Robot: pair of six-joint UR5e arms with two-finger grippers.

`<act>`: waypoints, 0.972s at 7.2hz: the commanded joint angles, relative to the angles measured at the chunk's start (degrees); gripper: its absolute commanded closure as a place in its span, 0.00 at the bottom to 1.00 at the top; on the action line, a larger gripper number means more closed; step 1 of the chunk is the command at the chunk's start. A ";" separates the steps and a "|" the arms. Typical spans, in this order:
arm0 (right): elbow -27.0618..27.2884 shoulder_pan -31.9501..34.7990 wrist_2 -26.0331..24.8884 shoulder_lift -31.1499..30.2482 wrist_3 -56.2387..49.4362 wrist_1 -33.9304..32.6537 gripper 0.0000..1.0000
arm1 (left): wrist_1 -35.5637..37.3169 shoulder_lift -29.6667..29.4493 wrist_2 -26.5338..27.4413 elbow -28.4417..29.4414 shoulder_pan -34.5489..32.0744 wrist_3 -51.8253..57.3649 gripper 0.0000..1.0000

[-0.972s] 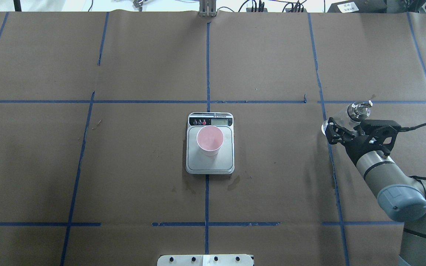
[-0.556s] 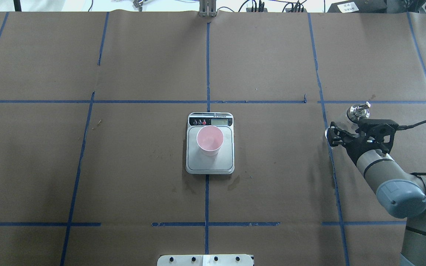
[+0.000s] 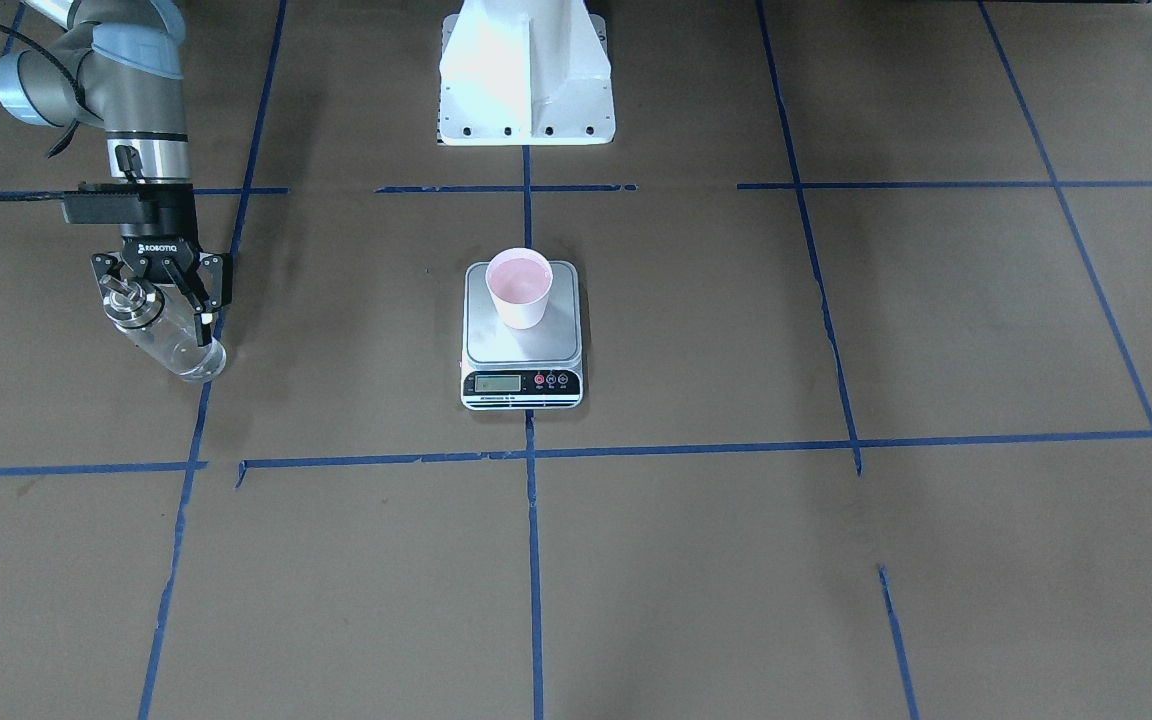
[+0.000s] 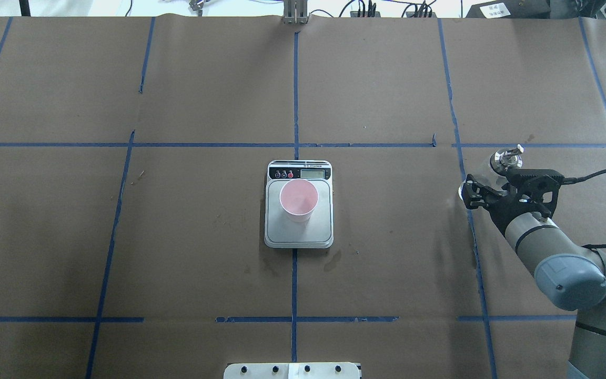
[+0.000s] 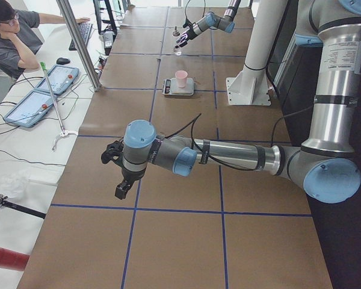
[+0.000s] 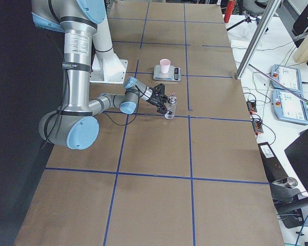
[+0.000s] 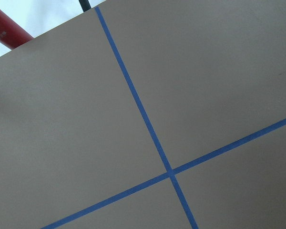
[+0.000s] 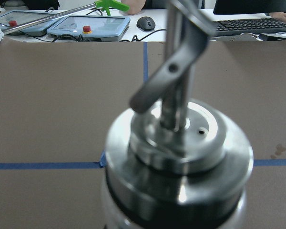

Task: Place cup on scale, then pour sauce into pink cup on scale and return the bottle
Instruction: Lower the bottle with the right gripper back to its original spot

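The left arm's fingers [image 5: 121, 189] hang over the brown paper-covered table [image 4: 203, 252] towards the robot's left end, spread wide. Close in on the robot's right, the right arm's fingers [image 3: 208, 290] pinch the clear cylindrical glass bottle [image 3: 179, 348] around its body. They hold it tilted, shiny silver cap and thin spout uppermost, well apart from the scale. About as far out, at the table's middle on a blue tape line [image 4: 295, 95], lies the small flat digital scale with a square brushed-steel platform [image 4: 299, 235]. The small tapered pale pink cup [image 4: 299, 199] stands upright on that platform. Beyond the table's far edge lie a black keyboard [image 8: 250, 26] and a dark mouse [image 8: 145, 23].
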 commanded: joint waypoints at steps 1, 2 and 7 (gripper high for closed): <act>0.03 -0.04 0.06 0.24 0.01 -0.12 1.00 | 0.00 0.12 0.00 0.02 0.00 0.00 0.00; 0.03 -0.04 0.06 0.24 0.01 -0.12 1.00 | 0.00 0.13 0.00 0.02 -0.09 0.00 0.00; -0.33 -0.12 0.06 0.15 -0.08 -0.65 0.60 | 0.00 0.13 0.00 0.02 -0.18 0.00 0.00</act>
